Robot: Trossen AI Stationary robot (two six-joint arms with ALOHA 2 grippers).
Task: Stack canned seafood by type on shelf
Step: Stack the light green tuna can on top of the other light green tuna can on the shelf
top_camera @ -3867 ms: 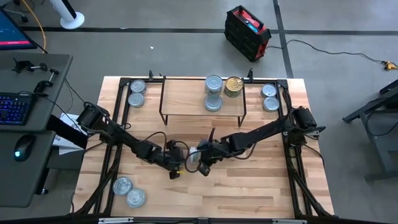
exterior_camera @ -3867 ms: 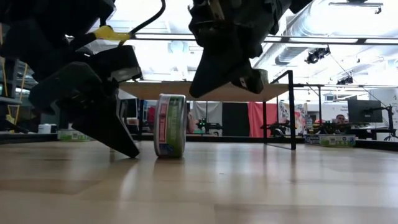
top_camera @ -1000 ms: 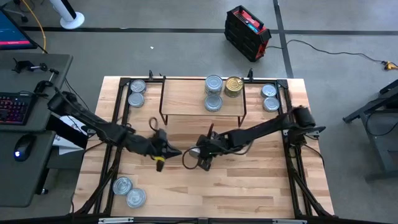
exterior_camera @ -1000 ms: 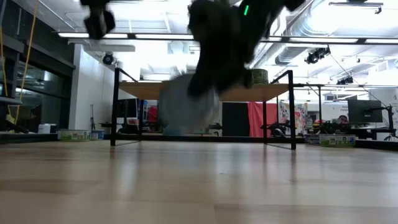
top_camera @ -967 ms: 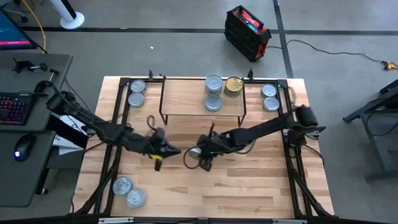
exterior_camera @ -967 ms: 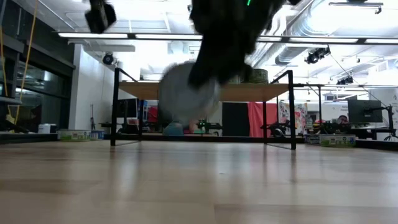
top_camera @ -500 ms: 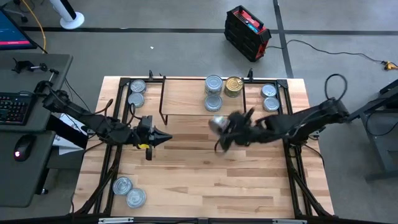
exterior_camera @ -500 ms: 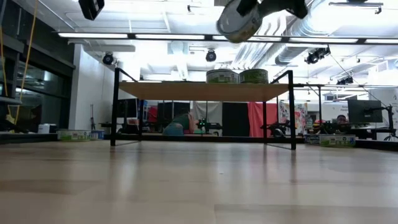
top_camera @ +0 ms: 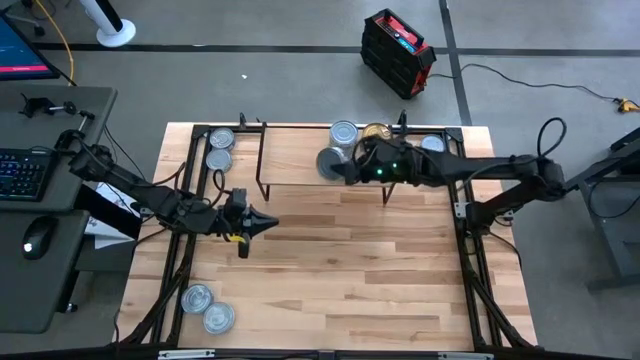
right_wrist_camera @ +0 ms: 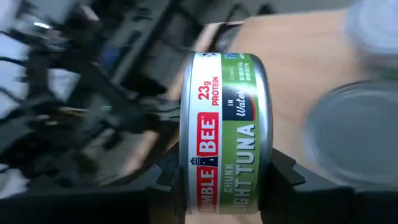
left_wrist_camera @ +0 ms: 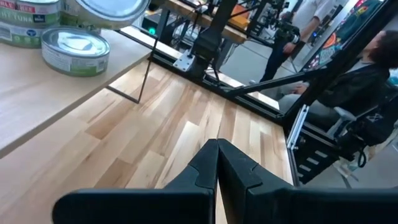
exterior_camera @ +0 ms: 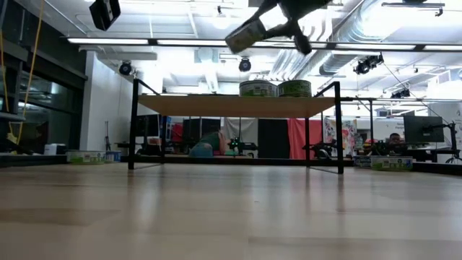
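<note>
The right tool (top_camera: 352,165) hangs above the shelf (top_camera: 290,160), and the tin (top_camera: 331,164) it carries sticks out from it toward the shelf's middle, tilted with its lid partly sideways. The low view shows the same tin (exterior_camera: 247,33) well above the shelf board (exterior_camera: 238,107), slanted, not flat. So the coming move turns on two things, in my judgement: bringing the tin's flat faces level, and lining it up over a matching stack. The likely target, the silver tin (top_camera: 343,132) nearer the shelf's front edge, sits beneath the carried one, mostly hidden by it; the gold tin (top_camera: 375,131) is next to it and partly hidden by the arm. Its short axis now leans, so a wrist turn seems needed before lowering.

The right tool's fingers (right_wrist_camera: 283,174) are clamped on the tin (right_wrist_camera: 225,134), pressing on its two flat faces, with the green tuna label facing the wrist camera. The grip looks square and firm.

The left tool (top_camera: 250,225) waits over the counter (top_camera: 330,290) in front of the shelf's left end, its fingers (left_wrist_camera: 205,168) pressed together and holding nothing. It is clearly the farther arm from the stack. Other tins stay on the counter: two at the back left (top_camera: 220,148), two at the front left (top_camera: 207,307), and some at the back right (top_camera: 430,144).
</note>
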